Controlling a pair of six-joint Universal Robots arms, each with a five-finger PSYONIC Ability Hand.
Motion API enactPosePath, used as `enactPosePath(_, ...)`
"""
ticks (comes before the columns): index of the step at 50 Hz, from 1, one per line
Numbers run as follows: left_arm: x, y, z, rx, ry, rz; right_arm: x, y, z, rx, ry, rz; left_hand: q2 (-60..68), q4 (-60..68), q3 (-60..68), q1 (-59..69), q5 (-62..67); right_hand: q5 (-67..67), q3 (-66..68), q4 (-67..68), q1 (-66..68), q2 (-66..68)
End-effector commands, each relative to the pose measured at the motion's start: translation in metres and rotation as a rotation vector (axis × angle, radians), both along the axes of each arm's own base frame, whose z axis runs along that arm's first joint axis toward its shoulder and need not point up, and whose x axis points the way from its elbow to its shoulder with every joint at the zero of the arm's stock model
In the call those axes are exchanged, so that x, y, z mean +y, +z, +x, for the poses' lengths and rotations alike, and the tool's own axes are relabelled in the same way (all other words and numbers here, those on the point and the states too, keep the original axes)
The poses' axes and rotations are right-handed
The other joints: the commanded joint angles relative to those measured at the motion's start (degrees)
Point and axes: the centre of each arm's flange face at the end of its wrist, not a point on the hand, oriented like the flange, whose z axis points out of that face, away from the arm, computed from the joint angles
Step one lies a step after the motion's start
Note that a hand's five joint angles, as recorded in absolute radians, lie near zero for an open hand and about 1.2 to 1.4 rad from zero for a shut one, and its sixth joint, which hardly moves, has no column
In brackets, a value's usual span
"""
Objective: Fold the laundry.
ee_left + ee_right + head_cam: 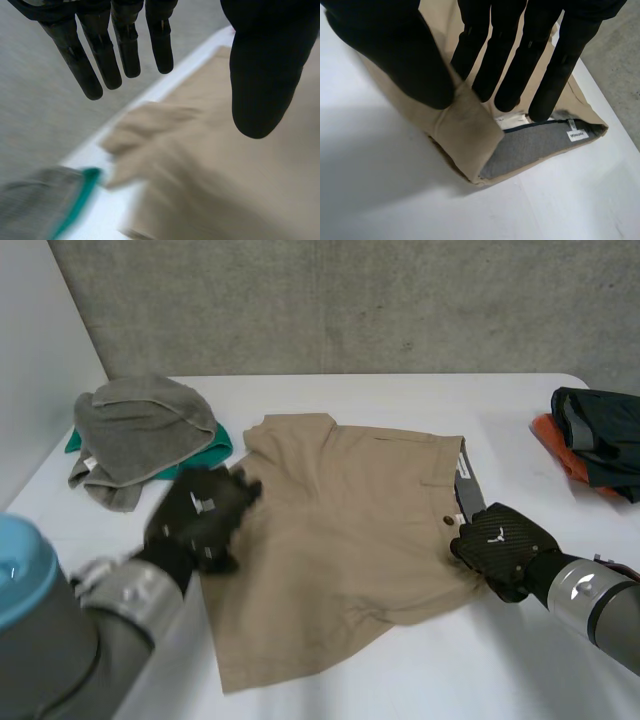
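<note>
A pair of beige cotton shorts (340,530) lies spread at the middle of the white worktop (530,670). The right robot hand (500,548) pinches the waistband edge between thumb and fingers. The left robot hand (200,515) hovers, fingers straight and holding nothing, above the opposite edge. A clean fold likely needs the left gripping the near leg hem so both hands carry the near side across.

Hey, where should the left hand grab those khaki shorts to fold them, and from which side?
Probably the near leg hem of the khaki shorts, approached from the robot's left. The shorts lie flat with that edge free near the open left hand, while the right hand pinches the waistband at the opposite end.
</note>
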Motion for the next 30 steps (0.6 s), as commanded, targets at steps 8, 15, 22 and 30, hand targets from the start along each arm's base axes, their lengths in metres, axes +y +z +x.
enactPosePath(8,0.070,-0.043,0.006,-0.098,-0.103,0.259,-0.006,-0.005,-0.002,-0.030,-0.060,0.009,19.3,19.4,19.2,18.9,19.3,13.7,13.3,13.3,19.0,12.9)
enactPosePath(15,0.061,-0.060,0.005,-0.117,-0.080,0.281,-0.004,-0.007,-0.003,-0.034,-0.063,0.020,19.1,19.3,19.0,18.7,19.1,13.7,13.3,13.3,19.0,12.9)
enactPosePath(22,0.051,-0.074,0.005,-0.147,-0.031,0.244,-0.004,-0.008,-0.004,-0.033,-0.066,0.023,19.6,19.8,19.5,19.2,19.6,13.7,13.3,13.3,19.0,12.9)
enactPosePath(30,0.044,-0.078,0.005,-0.210,-0.015,0.157,-0.003,-0.008,-0.004,-0.033,-0.066,0.024,53.2,53.3,53.1,52.7,53.2,13.7,13.3,13.3,19.0,12.9)
